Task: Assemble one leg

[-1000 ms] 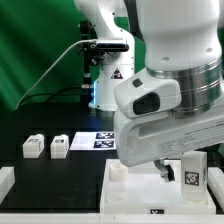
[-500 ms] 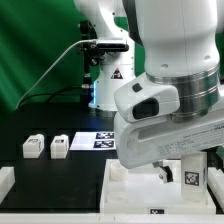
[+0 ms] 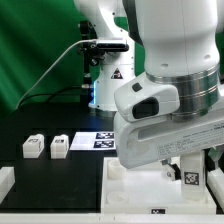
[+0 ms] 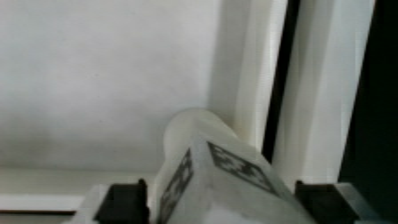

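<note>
My gripper is shut on a white leg with a black-and-white tag; its dark fingers flank the leg on both sides. In the exterior view the held leg hangs under the big arm at the exterior view's right, over the right part of the large flat white panel. The gripper itself is mostly hidden by the hand. The wrist view shows the panel's flat face and its raised rim close below the leg. I cannot tell whether they touch.
Two more white legs lie on the black table at the exterior view's left. The marker board lies behind the panel. A white fence piece sits at the left edge, another at the right.
The arm has shifted slightly, and the held leg sits at about the same height over the panel. The gripper has closed on the leg; the loose legs have not moved.
</note>
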